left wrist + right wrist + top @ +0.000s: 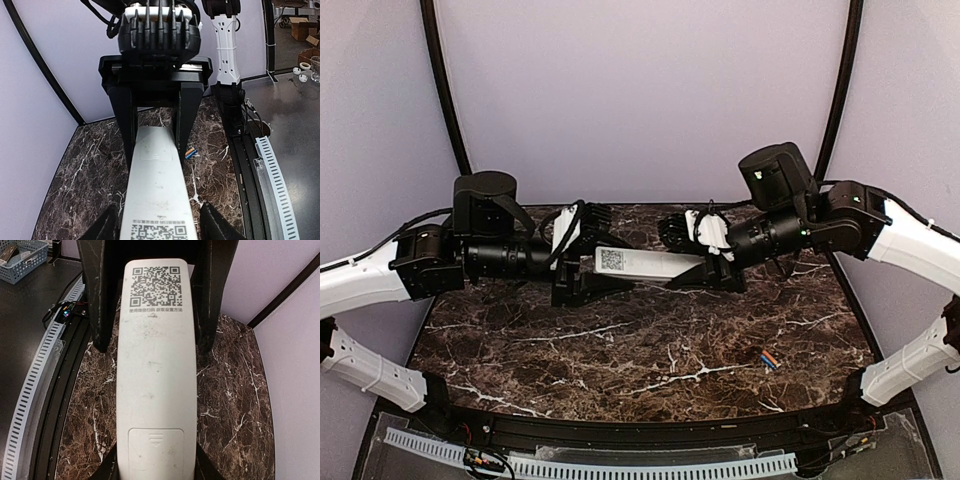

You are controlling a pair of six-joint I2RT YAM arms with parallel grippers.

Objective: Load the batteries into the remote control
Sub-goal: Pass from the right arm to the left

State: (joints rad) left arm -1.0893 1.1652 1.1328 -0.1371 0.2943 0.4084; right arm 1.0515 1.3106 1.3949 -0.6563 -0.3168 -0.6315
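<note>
The remote [645, 263] hangs above the worktop [620, 350], back up, its long axis running left to right between the two hands. The left hand [156, 300], half closed, has its fingers around the sticker end without gripping it. The right hand [156, 142], closed narrower, grips the other end, where the cover [156, 445] sits shut. The batteries [769, 358] lie on the worktop side by side, toward the near right, nearer the right arm, which would probably fetch them once the cover is off.
</note>
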